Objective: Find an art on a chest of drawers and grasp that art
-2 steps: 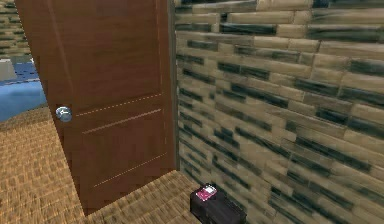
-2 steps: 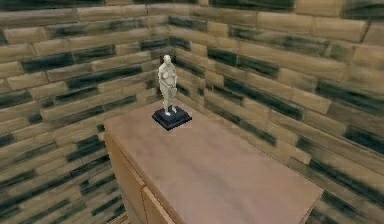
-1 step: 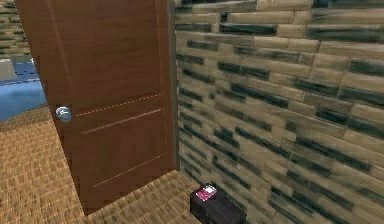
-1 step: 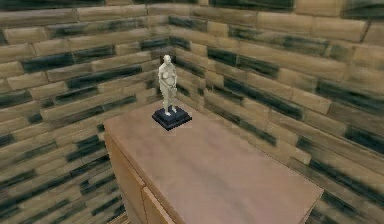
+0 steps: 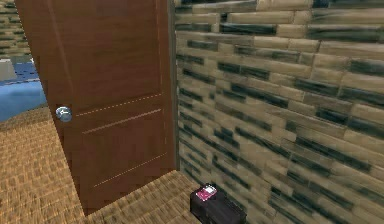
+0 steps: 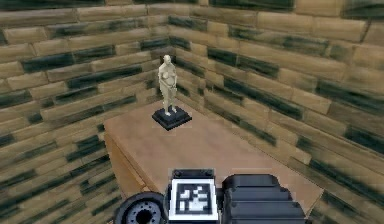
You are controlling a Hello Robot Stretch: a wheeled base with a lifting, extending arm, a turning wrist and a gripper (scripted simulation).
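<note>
Statuette (image 6: 168, 85) = the art: pale standing figure, upright on its dark square base (image 6: 171, 118), on the wooden top of what's prob. the chest of drawers (image 6: 235, 150) (drawer fronts can't be judged from this angle). Rel. to the gripper (image 6: 141, 210) it's well apart, farther out, set back near the corner where the brick walls (image 6: 290, 80) meet.

Base is wide + flat, so the figure stands steady. The narrow body above it looks like the sensible grasp spot.

Gripper is low at the near side of the top, beside the white marker (image 6: 193, 197). Its far end can't be made out, so can't tell its state or whether it has hold of anything.

Judged step: art found, not yet reached; arm needs lift + extension across the top. Risk: a nudge tips the tall figure.

Fwd view: wooden door (image 5: 110, 90) w/ round knob (image 5: 63, 114), and a small dark box (image 5: 207, 196) w/ pink top at the wall foot. Not involved.
</note>
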